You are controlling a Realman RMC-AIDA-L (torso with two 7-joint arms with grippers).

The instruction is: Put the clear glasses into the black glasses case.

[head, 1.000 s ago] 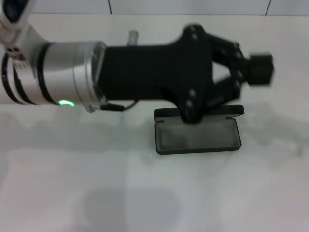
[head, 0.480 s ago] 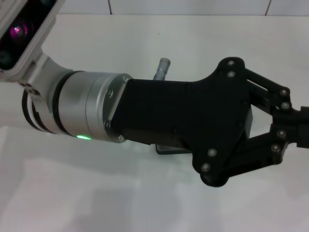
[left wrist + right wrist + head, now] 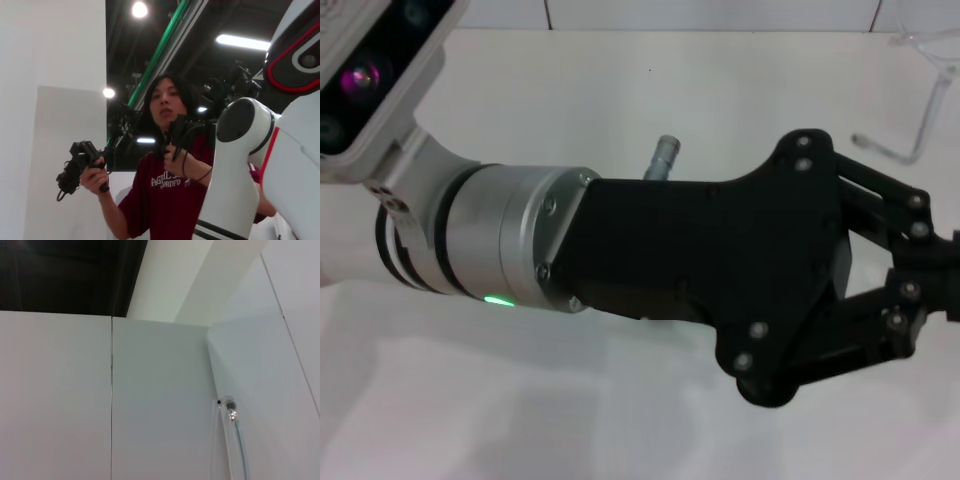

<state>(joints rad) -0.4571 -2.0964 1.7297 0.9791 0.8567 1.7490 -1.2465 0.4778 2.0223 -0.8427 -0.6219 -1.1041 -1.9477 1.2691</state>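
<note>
My left arm fills the head view, raised close to the camera. Its black left gripper [image 3: 948, 275] reaches the right edge with its links drawn together, and the fingertips are cut off there. The clear glasses [image 3: 931, 115] show at the top right corner, off the table, one thin curved arm hanging down. In the right wrist view a clear arm of the glasses [image 3: 233, 440] with its small hinge runs along a white wall. The right gripper shows nowhere. The black glasses case is hidden behind my left arm.
A small grey cylinder [image 3: 663, 157] pokes out above the left arm. The white table [image 3: 620, 90] runs back to a tiled wall. The left wrist view shows a person [image 3: 165, 165] holding hand controllers, next to the robot's white body [image 3: 250, 165].
The left arm rose toward the camera and swung right, covering the open case seen a second ago. The clear glasses came into view at the top right.
</note>
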